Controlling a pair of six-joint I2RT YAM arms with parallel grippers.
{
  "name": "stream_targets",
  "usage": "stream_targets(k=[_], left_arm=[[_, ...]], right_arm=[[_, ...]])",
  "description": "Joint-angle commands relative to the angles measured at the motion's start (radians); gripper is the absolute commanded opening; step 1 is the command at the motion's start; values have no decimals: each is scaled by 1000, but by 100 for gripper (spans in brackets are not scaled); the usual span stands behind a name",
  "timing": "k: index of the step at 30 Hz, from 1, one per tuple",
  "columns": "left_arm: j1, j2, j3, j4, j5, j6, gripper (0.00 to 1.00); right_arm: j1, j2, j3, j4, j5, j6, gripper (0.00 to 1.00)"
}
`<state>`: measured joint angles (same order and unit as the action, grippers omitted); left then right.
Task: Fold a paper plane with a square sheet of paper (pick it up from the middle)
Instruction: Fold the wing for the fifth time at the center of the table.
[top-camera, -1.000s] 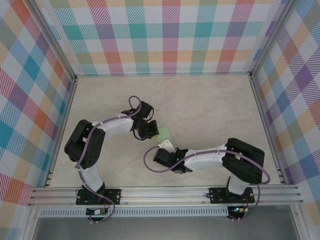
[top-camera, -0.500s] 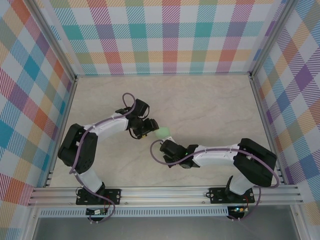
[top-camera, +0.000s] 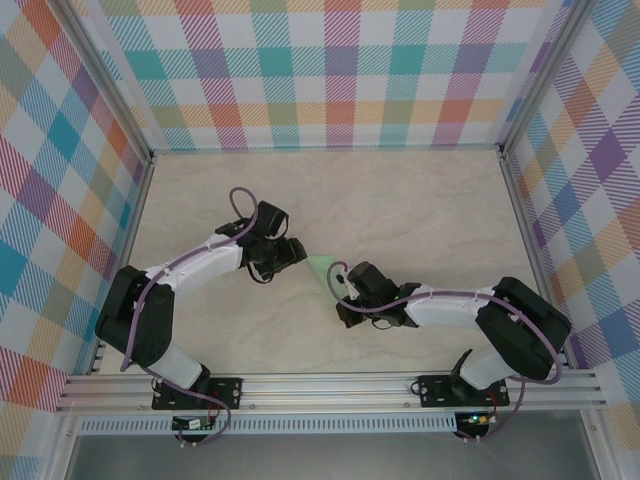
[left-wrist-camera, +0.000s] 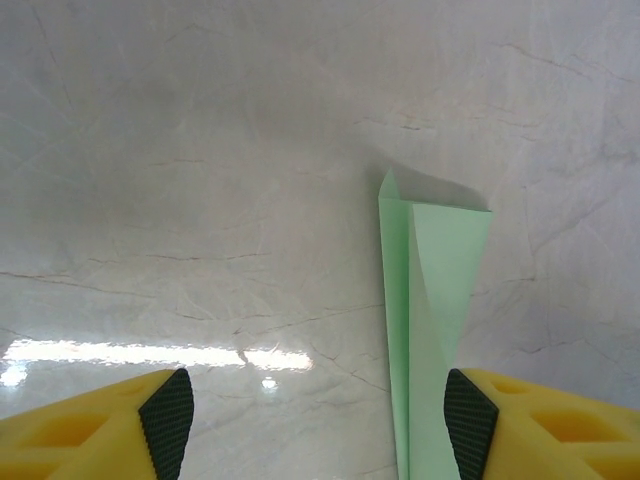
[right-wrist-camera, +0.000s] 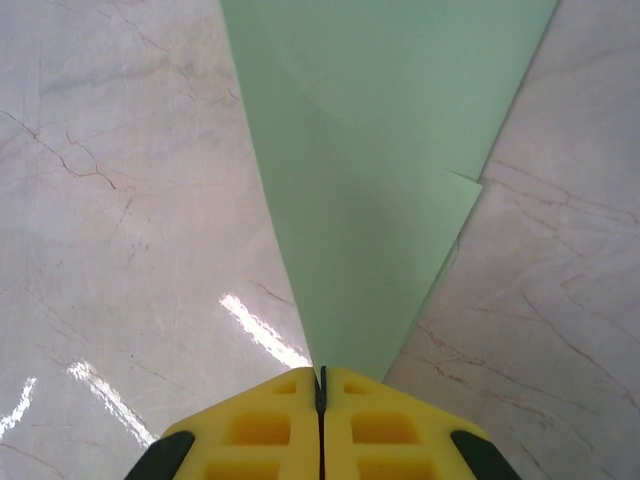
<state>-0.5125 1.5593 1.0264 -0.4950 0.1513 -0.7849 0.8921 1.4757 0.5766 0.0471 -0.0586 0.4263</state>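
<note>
paper plane (top-camera: 322, 269): sits about mid-table, in the gap between the two arms. It's a slim, pale green folded wedge by now, not a flat square.

right gripper (right-wrist-camera: 321, 385): jaws pressed fully together on the narrow pointed end of the paper. From the wrist camera the green fans out wide from that pinch.

left gripper (left-wrist-camera: 318, 415): fingers spread wide, gripping nothing. The folded strip runs just inside one of its black pads (left-wrist-camera: 468, 420). I can't tell whether it actually touches.

table (top-camera: 430, 210): pale marble-look top, and the paper looks low over it or resting on it (the top camera is too far away to say which).

why the tip pinch: my guess is that holding the point keeps the layers stacked so the creases don't spring open. It also leaves the broad end free to work on.

why the left is open: it looks parked around the paper, ready to close on a wing or press a fold while the other arm anchors things.

how far along: I'd say most of the folds are in. There's a centre line and a flap visible in the left wrist view.

risk: thin paper held by a single point could swivel or sag if the left side nudges it.
</note>
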Motion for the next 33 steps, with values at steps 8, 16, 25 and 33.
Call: stream_targets(k=[8,16,25,33], left_arm=[[9,-7,-38,68,61,-18,69],[8,-24,-96,143,109,-45,57],[0,-20,-122,179,142,-64,56],[-12,-35,-148,208,152,-64,53]], right_arm=[[-75,6,-48,144,-192,78,7],[-127,33,-93,209,-262,133,7],[-147,63,-99,218,-292,176,9],[-197,63,-120,248,-371,236,10]])
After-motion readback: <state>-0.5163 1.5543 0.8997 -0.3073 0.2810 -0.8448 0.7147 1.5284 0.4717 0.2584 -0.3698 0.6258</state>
